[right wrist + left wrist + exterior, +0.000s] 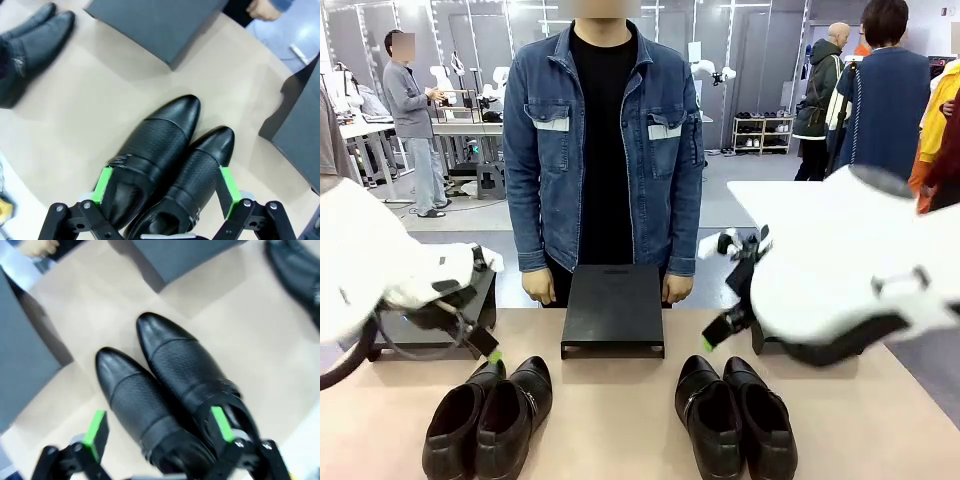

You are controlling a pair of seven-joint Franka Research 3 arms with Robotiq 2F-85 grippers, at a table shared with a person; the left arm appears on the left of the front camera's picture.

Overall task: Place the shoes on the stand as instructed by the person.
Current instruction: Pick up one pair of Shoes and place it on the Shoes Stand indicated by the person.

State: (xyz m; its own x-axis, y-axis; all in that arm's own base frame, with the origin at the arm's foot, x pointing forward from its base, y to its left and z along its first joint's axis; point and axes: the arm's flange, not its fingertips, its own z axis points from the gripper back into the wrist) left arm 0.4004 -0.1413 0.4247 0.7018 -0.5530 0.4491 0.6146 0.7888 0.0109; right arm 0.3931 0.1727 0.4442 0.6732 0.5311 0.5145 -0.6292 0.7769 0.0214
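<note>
Two pairs of glossy black shoes stand on the beige table, toes toward the person. My left gripper hovers above the left pair. In the left wrist view this gripper is open, one green pad left of the pair, the other over the right shoe's opening. My right gripper hangs over the right pair. The right wrist view shows it open astride that pair. Neither holds anything. The black stand sits mid-table in front of the person, a hand hanging beside each back corner.
A similar black stand sits at the table's left and another at its right, behind my grippers. Bare tabletop lies between the two pairs. People stand farther back in the room.
</note>
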